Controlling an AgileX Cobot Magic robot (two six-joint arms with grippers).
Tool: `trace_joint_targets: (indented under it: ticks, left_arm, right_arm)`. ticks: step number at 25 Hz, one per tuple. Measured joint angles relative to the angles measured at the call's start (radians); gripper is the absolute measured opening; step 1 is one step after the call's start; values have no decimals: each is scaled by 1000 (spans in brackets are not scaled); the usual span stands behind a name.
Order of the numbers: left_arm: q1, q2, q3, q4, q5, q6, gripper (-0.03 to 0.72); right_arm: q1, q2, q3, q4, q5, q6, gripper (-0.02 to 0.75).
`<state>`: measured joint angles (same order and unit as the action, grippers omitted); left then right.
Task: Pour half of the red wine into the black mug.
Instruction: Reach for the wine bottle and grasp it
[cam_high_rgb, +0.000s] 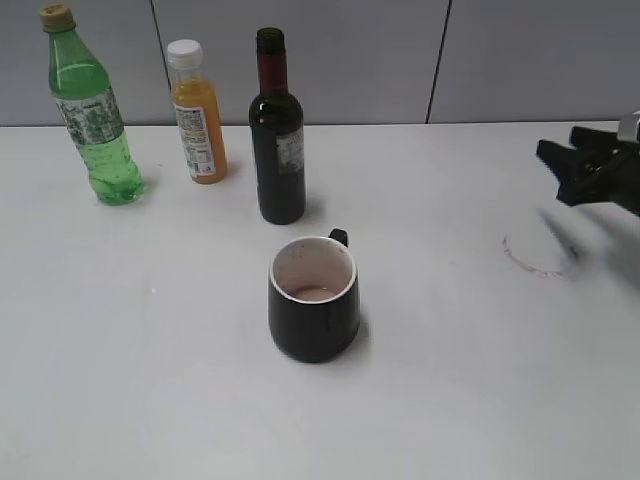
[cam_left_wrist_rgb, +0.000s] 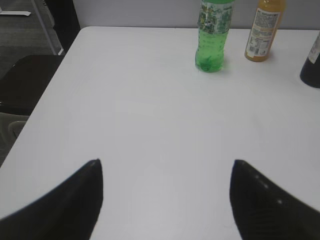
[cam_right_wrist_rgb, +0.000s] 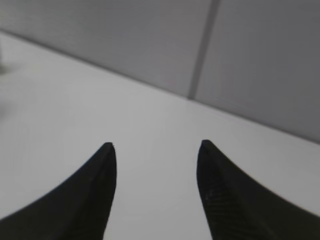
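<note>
Wine bottle (cam_high_rgb: 277, 130) upright behind black mug (cam_high_rgb: 313, 299), both fingers apart

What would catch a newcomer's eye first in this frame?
Three bottles line the back of the white table: a green plastic bottle leftmost, an orange juice bottle, then the dark red wine bottle. Just in front of the wine stands the black mug. The right pincer hovers open at the far right edge.
</note>
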<state>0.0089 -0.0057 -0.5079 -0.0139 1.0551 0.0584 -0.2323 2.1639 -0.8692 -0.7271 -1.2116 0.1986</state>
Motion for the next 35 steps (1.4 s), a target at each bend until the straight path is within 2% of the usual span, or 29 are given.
trace_joint_targets:
  ticks: [3,6,8,11,14,19,23,27,30,32,35]
  left_arm:
    - [0,0,0,0,0,0,589]
    - [0,0,0,0,0,0,589]
    - [0,0,0,0,0,0,589]
    - [0,0,0,0,0,0,589]
    - [0,0,0,0,0,0,589]
    - [0,0,0,0,0,0,589]
    - [0,0,0,0,0,0,589]
    - [0,0,0,0,0,0,589]
    - [0,0,0,0,0,0,589]
    - [0,0,0,0,0,0,589]
    - [0,0,0,0,0,0,589]
  right_arm:
    - [9,0,-6,297,0,-108,550]
    - [10,0,-30,481,0,-156,635]
    - [10,0,-50,553,0,-165,652]
    - [11,-23,-106,570,68,-169,659]
    - [16,-71,-208,565,361,-166,659]
    - [20,-156,-474,563,1057,-117,657]
    - [24,-180,-720,703,1604,-165,634]
    - [39,-181,-914,856,2026,-292,605]
    - [47,-187,-993,887,2302,-311,594]
    - [47,-211,-985,905,2371,-317,594]
    - [47,-284,-908,922,2394,-326,592]
